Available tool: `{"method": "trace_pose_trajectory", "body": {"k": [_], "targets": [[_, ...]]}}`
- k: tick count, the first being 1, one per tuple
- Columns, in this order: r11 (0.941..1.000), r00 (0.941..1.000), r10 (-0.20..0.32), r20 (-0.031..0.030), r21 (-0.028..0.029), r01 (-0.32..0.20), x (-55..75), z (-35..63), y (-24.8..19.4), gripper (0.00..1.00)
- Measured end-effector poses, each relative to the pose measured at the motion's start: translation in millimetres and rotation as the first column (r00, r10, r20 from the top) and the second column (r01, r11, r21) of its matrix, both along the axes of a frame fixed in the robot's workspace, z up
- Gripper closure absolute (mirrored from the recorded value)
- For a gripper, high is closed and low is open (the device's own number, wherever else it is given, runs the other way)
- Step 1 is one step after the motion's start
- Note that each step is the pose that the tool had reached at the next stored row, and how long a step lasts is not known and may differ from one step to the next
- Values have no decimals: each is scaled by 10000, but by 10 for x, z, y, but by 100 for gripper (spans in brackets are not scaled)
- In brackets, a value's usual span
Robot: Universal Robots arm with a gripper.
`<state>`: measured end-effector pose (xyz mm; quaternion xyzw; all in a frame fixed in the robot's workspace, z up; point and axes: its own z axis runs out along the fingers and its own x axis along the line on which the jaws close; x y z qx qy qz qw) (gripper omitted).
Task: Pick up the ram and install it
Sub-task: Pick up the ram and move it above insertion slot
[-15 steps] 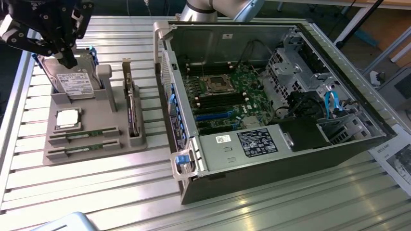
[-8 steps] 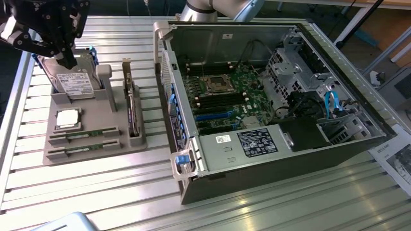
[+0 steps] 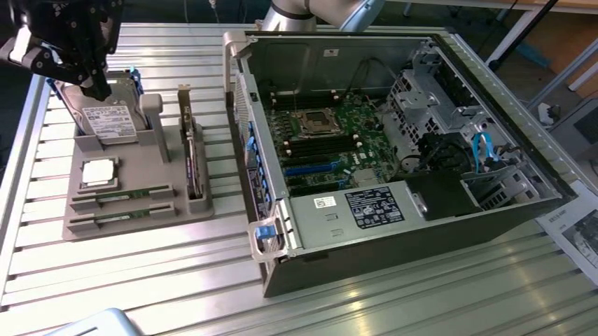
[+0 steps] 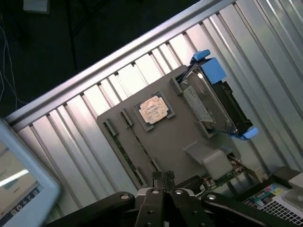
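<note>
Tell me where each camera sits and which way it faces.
Exterior view: raised, looking down on the grey tray and the open case; the gripper and arm show along the top.
Wrist view: on the wrist, looking down past the shut fingers at the tray.
Shared: the tray with its processor, hard drive and two ram sticks.

Bare slats — between tray and case

Thin green ram in holder slot
</note>
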<state>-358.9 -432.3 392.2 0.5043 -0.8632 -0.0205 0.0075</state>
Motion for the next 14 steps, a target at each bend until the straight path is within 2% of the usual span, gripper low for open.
{"method": "trace_pose_trajectory", "body": {"k": [4, 7, 10, 11, 12, 14], "targets": [[9978, 9978, 665, 0, 0, -665, 0, 0, 0, 90], [9898, 9898, 1428, 0, 0, -1428, 0, 0, 0, 90], [9772, 9772, 2125, 0, 0, -2125, 0, 0, 0, 90], [9694, 9694, 2456, 0, 0, -2456, 0, 0, 0, 90], [9651, 9651, 2618, 0, 0, -2618, 0, 0, 0, 90], [9494, 9494, 3140, 0, 0, -3140, -1, 0, 0, 90]]}}
